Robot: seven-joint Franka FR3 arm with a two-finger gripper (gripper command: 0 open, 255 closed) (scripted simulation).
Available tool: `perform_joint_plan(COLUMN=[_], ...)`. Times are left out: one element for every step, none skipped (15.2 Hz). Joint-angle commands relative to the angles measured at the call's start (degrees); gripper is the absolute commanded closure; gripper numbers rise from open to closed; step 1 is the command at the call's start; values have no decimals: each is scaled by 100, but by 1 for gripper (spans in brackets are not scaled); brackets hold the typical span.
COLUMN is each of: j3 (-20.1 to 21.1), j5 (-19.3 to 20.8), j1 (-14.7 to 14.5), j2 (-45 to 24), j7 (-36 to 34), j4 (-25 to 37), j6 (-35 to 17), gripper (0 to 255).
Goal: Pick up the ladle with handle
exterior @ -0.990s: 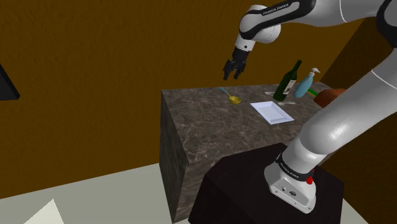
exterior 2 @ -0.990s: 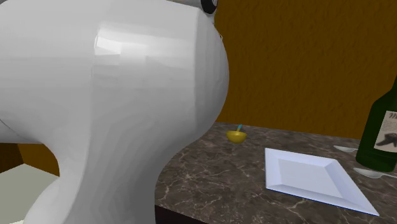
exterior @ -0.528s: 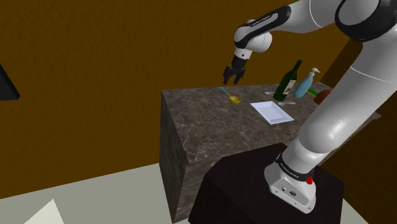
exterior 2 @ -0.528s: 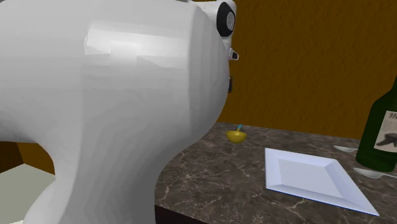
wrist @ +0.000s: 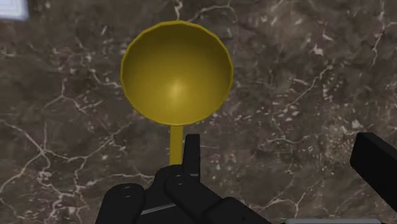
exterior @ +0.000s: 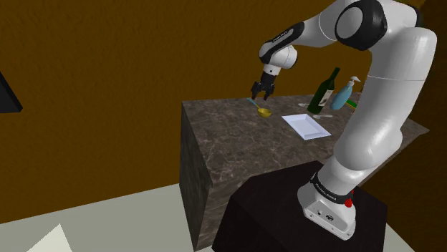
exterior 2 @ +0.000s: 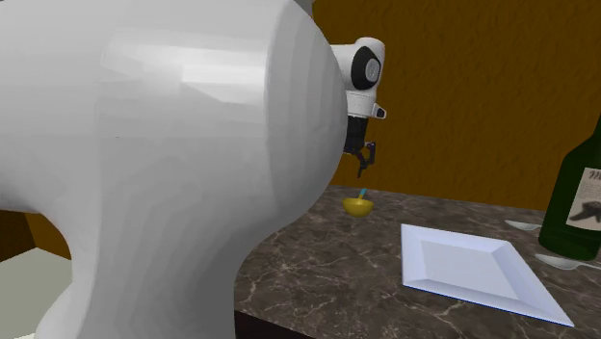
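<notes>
We have the claw [exterior: 259, 91] much lower than a second ago. In the shoulder view it has dropped from well above the far end of the marbled surface [exterior: 215, 147] to hang just over the ladle [exterior: 263, 112]. In the second exterior view the hand has come out from behind the arm [exterior 2: 173, 164], whose white bulk had hidden it, and now points down at the ladle.

The ladle itself has not stirred. It lies on the surface near the far edge, well apart from the white square plate [exterior: 306, 126] and the dark wine bottle [exterior: 326, 89]. Its yellow bowl is nearer the plate, and its blue-green handle [exterior: 252, 102] runs off toward the back wall.

The claw is spread and carries nothing. In the wrist view its two fingers [wrist: 191, 149] stand wide apart and clear of the ladle. The bowl lies just ahead of them, and the thin neck runs back toward one finger rather than into the gap between the two.

We take this as the end of the approach, with the grasp not yet begun. The descent has put us over the right thing. We judge, though, that the claw must shift sideways to bring the handle between the fingers before it goes down and closes. Otherwise one finger could land on the neck and tip the bowl.
</notes>
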State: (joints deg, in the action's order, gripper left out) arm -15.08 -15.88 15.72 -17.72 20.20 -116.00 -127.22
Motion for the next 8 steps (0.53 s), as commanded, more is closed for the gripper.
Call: perform_joint_plan(j3=[-16, -19, -21, -21, -19, -16, -2, 12], j5=[-159, -230, -299, -365, -428, -446, -469, -492], j1=[140, 215, 291, 369, 449, 476, 485, 494], j2=[-415, -612, -809, -1005, -1202, -1264, -1317, -1370], j7=[71, 99, 124, 145, 161, 165, 185, 204], j4=[309, 462, 620, 782, 950, 1004, 1002, 1001], j6=[-33, -40, -43, -42, -38, -36, -87, -139], gripper=[0, 0, 0, 0, 0, 0, 0, 0])
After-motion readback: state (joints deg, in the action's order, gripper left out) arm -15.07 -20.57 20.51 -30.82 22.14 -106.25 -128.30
